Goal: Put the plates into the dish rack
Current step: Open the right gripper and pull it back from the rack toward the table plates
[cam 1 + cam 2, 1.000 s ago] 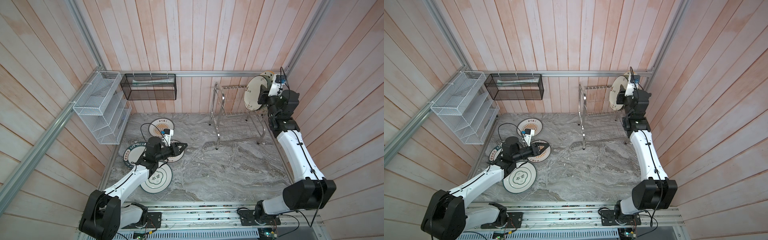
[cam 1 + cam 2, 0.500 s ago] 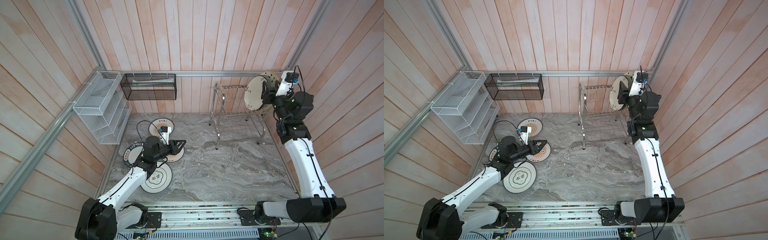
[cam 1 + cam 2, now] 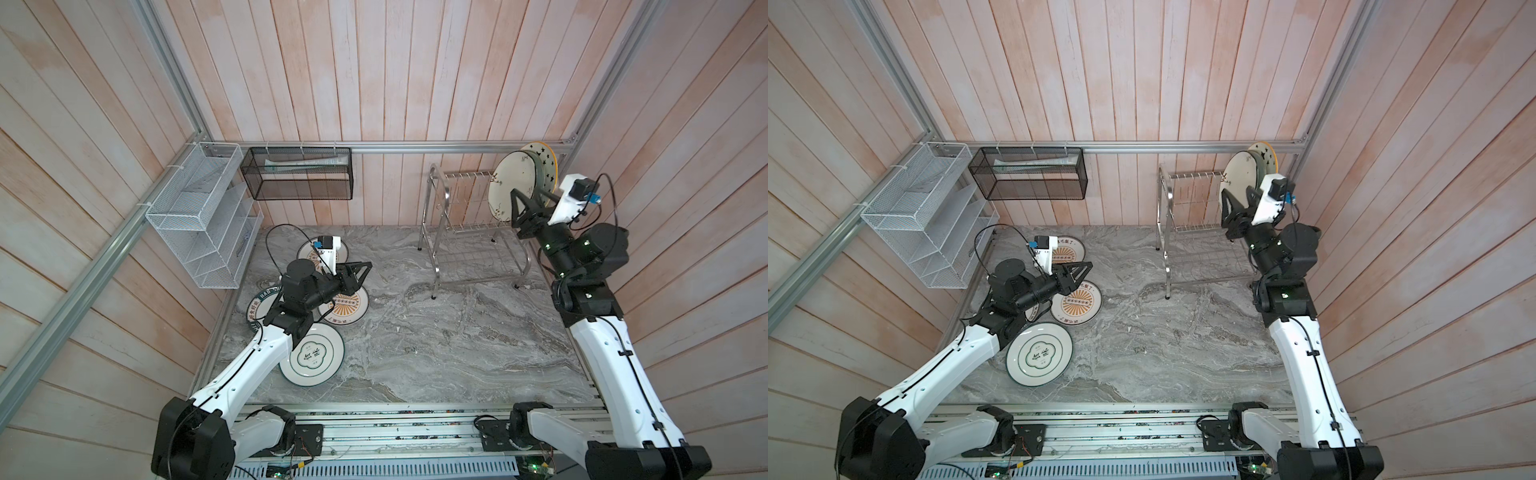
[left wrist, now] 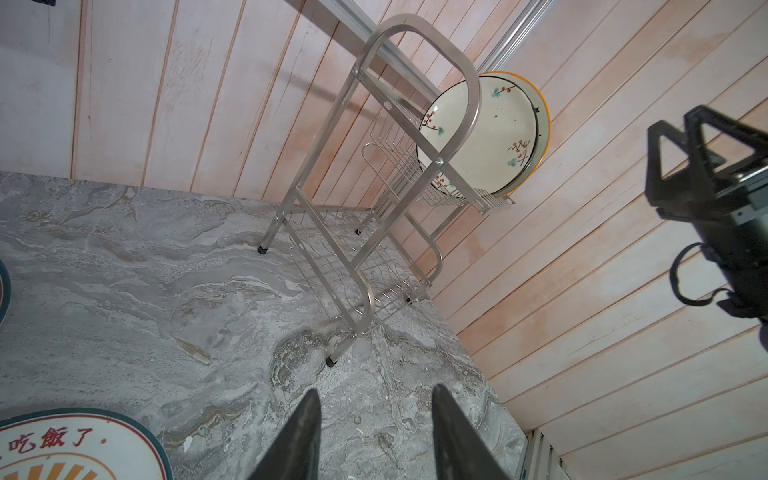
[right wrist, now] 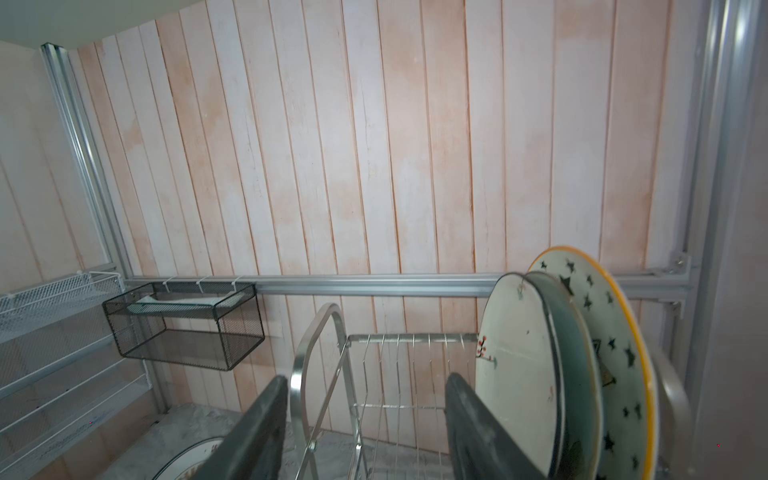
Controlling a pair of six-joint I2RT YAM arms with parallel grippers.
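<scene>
In both top views four plates lie flat on the left part of the surface (image 3: 415, 332). They are the nearer sunburst plate (image 3: 347, 307), a second sunburst plate (image 3: 1068, 248), the green-ringed white plate (image 3: 311, 357) and the plate with the dark-green lettered rim (image 3: 258, 302). The left end effector (image 3: 362, 270) hovers well above the nearer sunburst plate and is pointed toward the dish rack (image 3: 436, 232). This plate lies below it and a little toward the robot's base. The right end effector (image 3: 524, 204) stands high at the upper tier of the rack, just beside the cream plate (image 3: 510, 172) and well apart from the flat plates. The left arm is therefore judged to be the nearer one for the next pick-up.

In the left wrist view the left end effector (image 4: 376, 392) is seen moderately spread, with only bare surface between its jaws, so nothing is held. The sunburst plate (image 4: 83, 449) is shown to one side of the jaws, not between them. A lowering and a drawing back are probably called for.

In the right wrist view the right end effector (image 5: 365, 380) is spread wide and is empty. Three plates stand on edge in the rack: the cream plate (image 5: 519, 365), a dark-rimmed plate (image 5: 577, 357) behind it, and the yellow-rimmed star plate (image 5: 615, 332). The cream plate stands just outside one jaw; whether they touch cannot be told.
</scene>
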